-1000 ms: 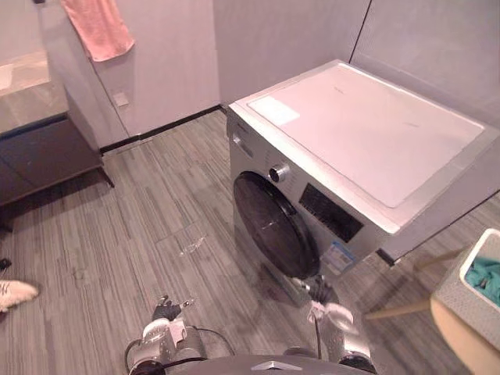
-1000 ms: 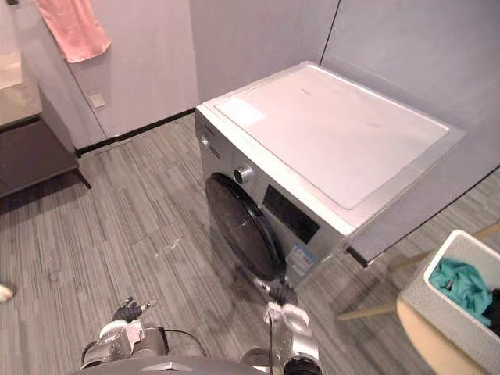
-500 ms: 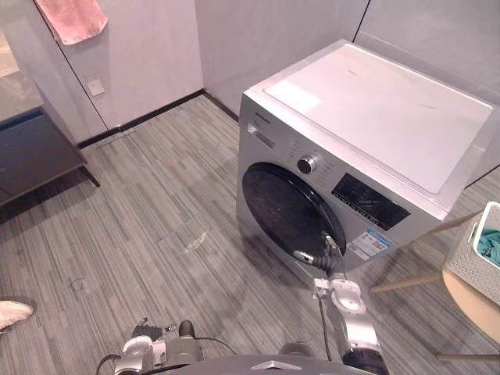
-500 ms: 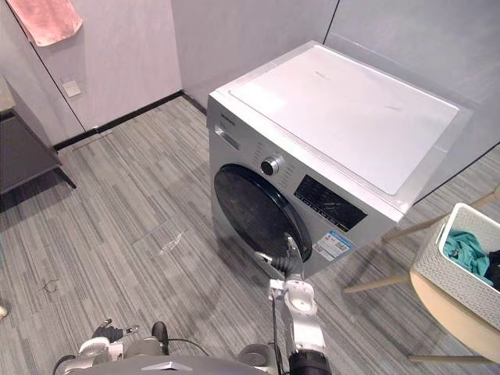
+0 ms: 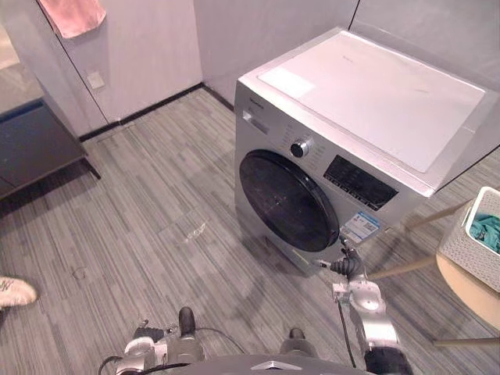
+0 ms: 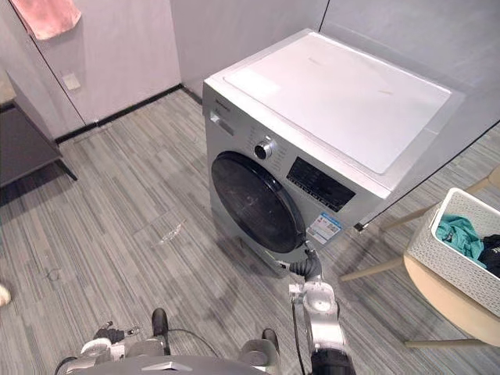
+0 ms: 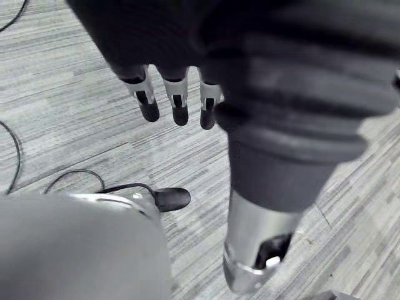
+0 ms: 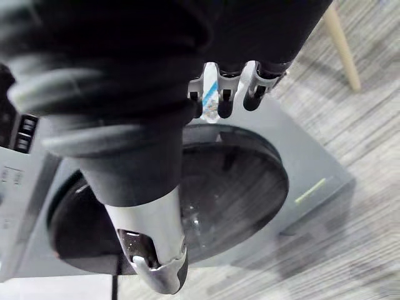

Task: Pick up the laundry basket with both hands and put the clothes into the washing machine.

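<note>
Grey plank flooring runs through this laundry corner, a pink towel [image 5: 72,14] hanging on the wall and the washing machine [image 5: 367,101] standing by the far side with its round dark door [image 5: 285,201] shut. From where I stand, none of the job looks done: the white laundry basket [image 6: 437,250] sits on a round wooden surface [image 6: 449,308] off to the robot's right, well apart from both hands, with teal and dark clothes [image 6: 459,234] inside. The right hand [image 5: 349,269] hangs low near the door's lower edge, fingers loose and empty; the left hand [image 7: 180,100] hangs over the floor, fingers straight, holding nothing. Lifting the basket, opening the door and loading all remain, I'd judge. A small blue-and-white sticker [image 5: 359,227] sits under the control panel, its print too small to read
</note>
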Robot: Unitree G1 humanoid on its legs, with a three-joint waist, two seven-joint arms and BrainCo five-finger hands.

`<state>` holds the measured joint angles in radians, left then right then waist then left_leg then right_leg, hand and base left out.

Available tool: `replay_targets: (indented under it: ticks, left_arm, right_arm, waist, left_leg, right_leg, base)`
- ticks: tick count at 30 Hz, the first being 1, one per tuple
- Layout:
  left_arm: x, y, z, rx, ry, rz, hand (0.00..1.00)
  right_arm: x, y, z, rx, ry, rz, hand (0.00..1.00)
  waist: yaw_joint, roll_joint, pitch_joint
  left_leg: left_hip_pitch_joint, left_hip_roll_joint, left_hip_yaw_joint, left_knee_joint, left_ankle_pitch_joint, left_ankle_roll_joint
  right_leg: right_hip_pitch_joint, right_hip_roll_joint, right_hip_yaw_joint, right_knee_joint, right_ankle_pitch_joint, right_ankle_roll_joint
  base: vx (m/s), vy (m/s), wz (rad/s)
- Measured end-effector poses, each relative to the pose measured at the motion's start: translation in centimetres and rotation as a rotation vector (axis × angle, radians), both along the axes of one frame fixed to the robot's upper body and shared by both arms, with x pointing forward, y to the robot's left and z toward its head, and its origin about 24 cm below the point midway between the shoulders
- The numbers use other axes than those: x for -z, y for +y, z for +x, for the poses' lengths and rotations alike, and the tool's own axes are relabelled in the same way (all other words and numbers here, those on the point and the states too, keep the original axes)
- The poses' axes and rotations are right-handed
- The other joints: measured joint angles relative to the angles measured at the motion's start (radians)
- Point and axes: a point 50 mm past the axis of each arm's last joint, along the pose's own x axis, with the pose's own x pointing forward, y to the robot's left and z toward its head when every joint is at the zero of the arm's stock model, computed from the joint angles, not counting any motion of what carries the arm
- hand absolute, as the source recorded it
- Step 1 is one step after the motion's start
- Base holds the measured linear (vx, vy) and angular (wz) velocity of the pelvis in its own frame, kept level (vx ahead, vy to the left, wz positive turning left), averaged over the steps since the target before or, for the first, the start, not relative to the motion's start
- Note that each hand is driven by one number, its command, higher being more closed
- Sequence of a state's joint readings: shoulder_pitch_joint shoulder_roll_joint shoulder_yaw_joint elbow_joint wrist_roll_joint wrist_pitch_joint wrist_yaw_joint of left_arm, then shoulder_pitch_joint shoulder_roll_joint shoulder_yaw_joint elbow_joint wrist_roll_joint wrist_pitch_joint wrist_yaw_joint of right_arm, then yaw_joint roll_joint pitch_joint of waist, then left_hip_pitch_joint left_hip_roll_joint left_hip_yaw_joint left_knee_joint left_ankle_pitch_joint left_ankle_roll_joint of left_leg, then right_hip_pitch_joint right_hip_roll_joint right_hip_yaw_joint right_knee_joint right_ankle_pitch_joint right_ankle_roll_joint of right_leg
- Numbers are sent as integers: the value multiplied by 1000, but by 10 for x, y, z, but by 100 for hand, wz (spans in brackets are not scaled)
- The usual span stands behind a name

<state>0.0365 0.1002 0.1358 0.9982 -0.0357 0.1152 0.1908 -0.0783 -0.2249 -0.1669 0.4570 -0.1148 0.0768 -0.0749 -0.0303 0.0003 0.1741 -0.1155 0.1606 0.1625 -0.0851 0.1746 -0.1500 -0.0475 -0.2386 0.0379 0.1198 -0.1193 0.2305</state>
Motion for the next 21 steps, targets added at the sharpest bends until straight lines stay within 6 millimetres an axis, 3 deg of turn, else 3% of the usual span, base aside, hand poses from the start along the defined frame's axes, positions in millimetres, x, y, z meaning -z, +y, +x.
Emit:
replay_targets:
  ticks: [4,6,9,10,15,17,21]
  left_arm:
    - [-4,-1,13,27,-31,12,0]
    - [-5,-3,17,38,-42,21,0]
    - [-9,-8,29,45,-84,6,0]
    - [-12,-15,37,53,-121,-12,0]
    - [-24,-38,66,97,-231,-70,0]
    - [-25,-42,68,104,-249,-79,0]
    - [-21,-43,62,87,-220,-88,0]
  right_arm:
    - [-25,-11,47,33,-46,22,0]
    - [-47,-21,72,106,-100,39,0]
    - [-70,-35,94,135,-97,33,0]
    - [-88,-40,107,184,-99,28,0]
    - [-102,-48,113,226,-102,0,0]
    - [-103,-44,115,216,-113,-7,0]
    - [-85,-26,100,129,-130,-62,0]
  waist:
    - [16,24,57]
    - [16,49,98]
    - [28,79,134]
    - [28,101,155]
    - [19,143,190]
    - [18,146,193]
    - [15,146,193]
  left_leg:
    - [-51,-5,-17,0,29,7]
    - [-81,-10,-25,0,47,16]
    - [-115,-11,-29,1,74,25]
    - [-133,-11,-31,0,80,27]
    - [-162,-10,-52,0,78,18]
    - [-166,-11,-50,0,78,17]
    - [-161,-10,-49,0,78,16]
  right_leg:
    - [-40,-2,-3,-5,24,0]
    - [-59,-5,-12,-4,35,0]
    - [-97,-6,-10,7,55,11]
    - [-119,-6,-10,13,59,14]
    - [-140,-6,-23,20,62,17]
    - [-149,-6,-22,25,61,17]
    - [-142,-6,-23,25,56,18]
  base:
    - [-28,7,10]
    - [13,-5,8]
    - [12,-5,1]
    - [-11,-23,-4]
    - [-33,-27,7]
    - [-58,-18,-1]
    - [-11,-24,0]
